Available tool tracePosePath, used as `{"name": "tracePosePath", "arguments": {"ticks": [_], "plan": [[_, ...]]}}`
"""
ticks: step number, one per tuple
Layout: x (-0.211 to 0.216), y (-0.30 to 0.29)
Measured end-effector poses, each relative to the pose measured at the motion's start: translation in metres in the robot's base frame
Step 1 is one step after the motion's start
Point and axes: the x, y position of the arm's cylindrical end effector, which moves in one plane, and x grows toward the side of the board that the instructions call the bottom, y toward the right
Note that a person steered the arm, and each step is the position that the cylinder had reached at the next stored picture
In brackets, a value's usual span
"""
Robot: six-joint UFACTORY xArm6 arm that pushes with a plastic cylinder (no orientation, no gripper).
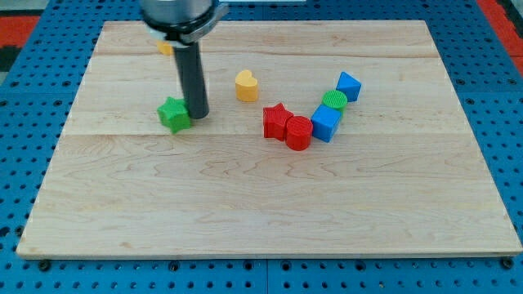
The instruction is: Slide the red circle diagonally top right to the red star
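Note:
The red circle [298,133] lies on the wooden board [270,204], touching the lower right side of the red star [277,120]. My tip [198,114] rests on the board well to the view's left of both, right beside the green star [174,113] and touching its right side.
A yellow heart [246,85] lies above the red star. A blue block [325,123] touches the red circle's right side, with a green circle [333,100] and a blue triangle [349,86] beyond it. A yellow block [166,48] is partly hidden behind the arm at top left.

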Motion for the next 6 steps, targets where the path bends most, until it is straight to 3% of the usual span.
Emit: {"name": "tracePosePath", "arguments": {"ticks": [1, 2, 3, 4, 6], "plan": [[0.019, 0.0], [0.056, 0.06], [0.062, 0.134], [0.067, 0.166], [0.001, 0.161]]}}
